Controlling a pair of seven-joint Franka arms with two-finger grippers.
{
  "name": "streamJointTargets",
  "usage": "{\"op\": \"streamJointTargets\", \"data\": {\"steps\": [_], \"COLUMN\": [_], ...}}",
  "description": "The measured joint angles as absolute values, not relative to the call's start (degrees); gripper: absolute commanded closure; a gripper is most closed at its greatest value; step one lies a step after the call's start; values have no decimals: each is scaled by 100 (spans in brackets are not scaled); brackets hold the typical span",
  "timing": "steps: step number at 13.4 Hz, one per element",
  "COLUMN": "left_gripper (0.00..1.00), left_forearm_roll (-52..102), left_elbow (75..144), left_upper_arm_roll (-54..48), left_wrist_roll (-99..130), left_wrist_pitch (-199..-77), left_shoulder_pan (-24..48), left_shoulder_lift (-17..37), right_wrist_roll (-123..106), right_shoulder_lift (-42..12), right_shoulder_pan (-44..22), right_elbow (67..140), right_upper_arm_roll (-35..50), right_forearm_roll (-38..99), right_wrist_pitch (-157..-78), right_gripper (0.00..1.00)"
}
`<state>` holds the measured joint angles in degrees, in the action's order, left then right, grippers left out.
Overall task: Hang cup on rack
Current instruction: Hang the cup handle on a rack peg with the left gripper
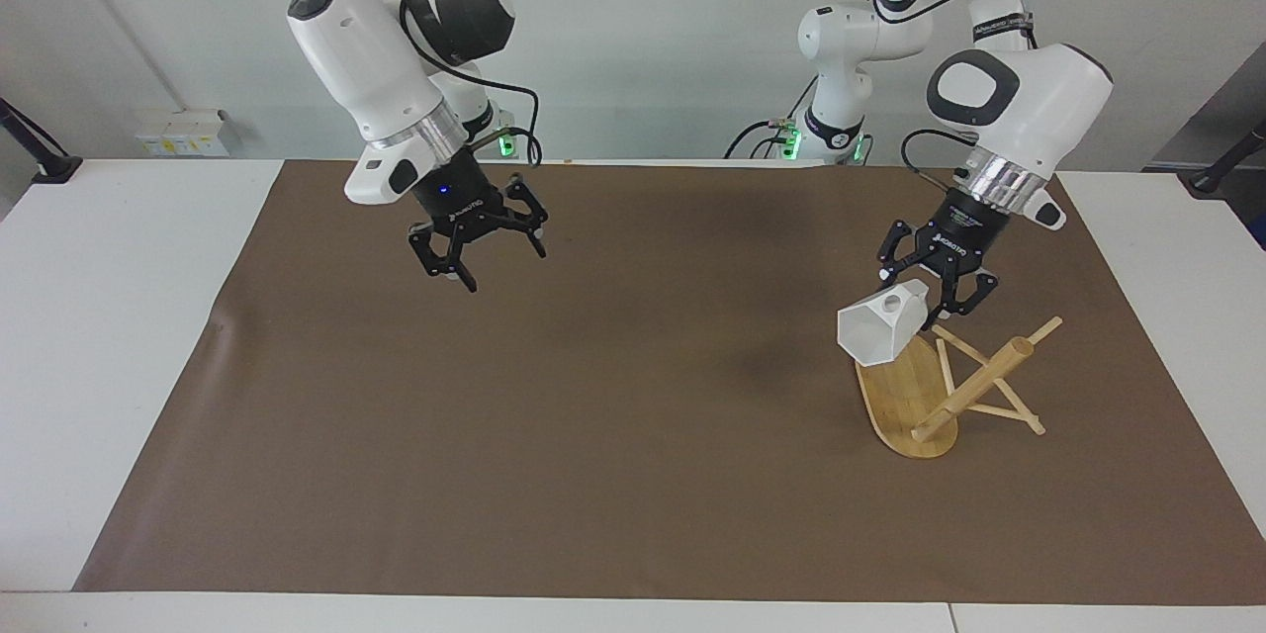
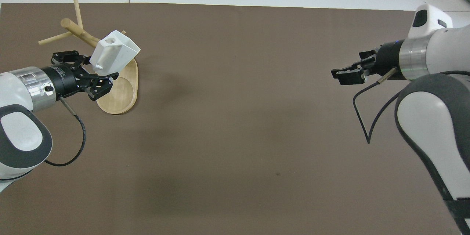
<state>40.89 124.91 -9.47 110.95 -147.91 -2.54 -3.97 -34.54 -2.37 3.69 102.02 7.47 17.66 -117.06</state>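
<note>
The white faceted cup [image 1: 875, 328] is tilted in the air, its mouth toward the right arm's end of the table and its holed handle up. My left gripper [image 1: 940, 309] is shut on its bottom end. It holds the cup over the oval base of the bamboo rack [image 1: 905, 396], close beside the post [image 1: 989, 376] and pegs. In the overhead view the cup [image 2: 115, 49] covers the foot of the rack's post [image 2: 75, 27], with the left gripper [image 2: 100, 69] at its bottom. My right gripper [image 1: 490, 262] is open and empty in the air, over the right arm's end of the mat [image 2: 345, 75].
A brown mat [image 1: 593, 396] covers the middle of the white table [image 1: 99, 316]. The rack stands on it toward the left arm's end. A cable loops under the right wrist [image 2: 361, 117].
</note>
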Motion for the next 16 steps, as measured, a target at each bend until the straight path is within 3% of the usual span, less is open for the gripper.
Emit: {"op": "streamJointTargets", "data": {"steps": [6,16], "left_gripper": [100,100], "left_forearm_roll": [4089,4089], "left_elbow": [12559,12573], "left_upper_arm_roll": [-949,-956], "left_wrist_roll": [11332,11895], "left_wrist_pitch": [-14957,-15275], "left_shoulder_pan": [-252,-176], "left_shoulder_lift": [-383,-259], "right_wrist_roll": [-4920,-4873], "right_shoulder_lift": [-203,26], "right_shoulder_pan": [396,400], "right_elbow": [10199,10182], "right_upper_arm_roll": [-34,-452], "right_forearm_roll": [1387,82], "right_wrist_pitch": [-11586,-11256], "right_gripper": [0,0]}}
